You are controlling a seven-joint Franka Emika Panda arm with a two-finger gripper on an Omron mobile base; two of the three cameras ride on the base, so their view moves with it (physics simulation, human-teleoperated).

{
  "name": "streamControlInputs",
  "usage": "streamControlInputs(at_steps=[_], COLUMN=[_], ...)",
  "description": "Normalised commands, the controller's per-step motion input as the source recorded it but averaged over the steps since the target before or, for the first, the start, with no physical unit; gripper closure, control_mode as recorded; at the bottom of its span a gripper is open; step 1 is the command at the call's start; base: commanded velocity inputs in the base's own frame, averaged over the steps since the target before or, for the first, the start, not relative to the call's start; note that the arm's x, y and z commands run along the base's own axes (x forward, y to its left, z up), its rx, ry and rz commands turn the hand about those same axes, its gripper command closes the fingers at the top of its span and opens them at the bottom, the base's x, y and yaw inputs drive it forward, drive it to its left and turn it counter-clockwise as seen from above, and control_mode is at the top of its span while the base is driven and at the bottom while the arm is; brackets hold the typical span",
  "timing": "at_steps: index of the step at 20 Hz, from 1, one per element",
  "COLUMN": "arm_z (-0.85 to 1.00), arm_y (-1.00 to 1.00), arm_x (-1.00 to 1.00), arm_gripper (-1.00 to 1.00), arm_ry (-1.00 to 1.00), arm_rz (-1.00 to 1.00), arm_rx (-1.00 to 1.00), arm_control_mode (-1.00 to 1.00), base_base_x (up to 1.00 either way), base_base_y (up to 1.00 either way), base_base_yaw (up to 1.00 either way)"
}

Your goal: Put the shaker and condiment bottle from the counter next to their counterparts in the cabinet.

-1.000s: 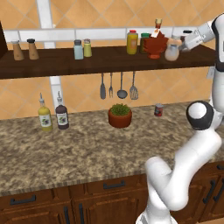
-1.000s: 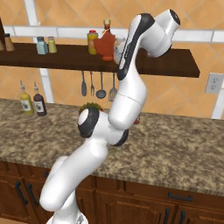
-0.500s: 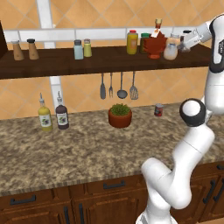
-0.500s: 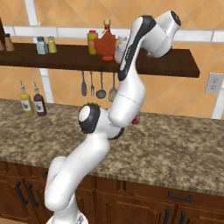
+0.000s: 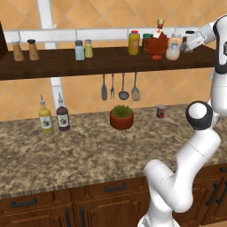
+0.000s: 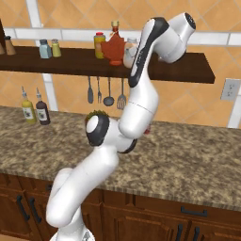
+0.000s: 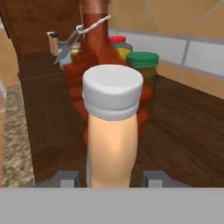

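You have the condiment bottle [image 7: 113, 131] standing upright on the cabinet [image 5: 111, 62] shelf board, right against the red maple-leaf bottle [image 5: 156, 42] at the group of sauce bottles, with the green-capped jar [image 7: 143, 72] and the yellow bottle [image 5: 134, 42] just behind that. In the hand view your fingers [image 7: 111, 178] sit on either side of the bottle's peach body with a narrow gap showing on each side, so they look slightly parted and not clamped; whether either pad touches it you cannot tell. From the left base view the gripper hangs at the right end of the shelf, just beside the bottle [image 5: 172, 51]. Further left on the same dark board the pale blue shaker [image 5: 79, 50] stands next to the yellow-green shaker [image 5: 89, 48], nearly touching, and two brown shakers [image 5: 24, 50] stand near the far left end. Under the shelf, utensils [image 5: 119, 87] hang against the orange tiled wall. On the speckled granite counter [image 5: 88, 150] below you have a potted plant [image 5: 122, 117], a small red can [image 5: 161, 111] to its right, and a yellow spouted bottle [image 5: 45, 119] beside a dark one [image 5: 63, 117] to the left. Reddish-brown drawers [image 5: 106, 195] with black handles run along the counter's front.
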Motion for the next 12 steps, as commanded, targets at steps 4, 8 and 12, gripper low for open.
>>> streamControlInputs(at_steps=[4,8,12], arm_z=[-0.04,0.0,0.0], arm_y=[-0.04,-0.35,-0.85], arm_x=[0.0,-0.02,-0.34], arm_gripper=[-1.0,-1.0,-1.0], arm_ry=[-0.01,-0.01,-0.03], arm_rz=[0.0,0.0,0.0], arm_rx=[0.0,0.0,0.0], arm_control_mode=[-1.0,-1.0,-1.0], base_base_x=[0.0,0.0,0.0], base_base_y=[0.0,0.0,0.0], base_base_yaw=[0.0,0.0,0.0])
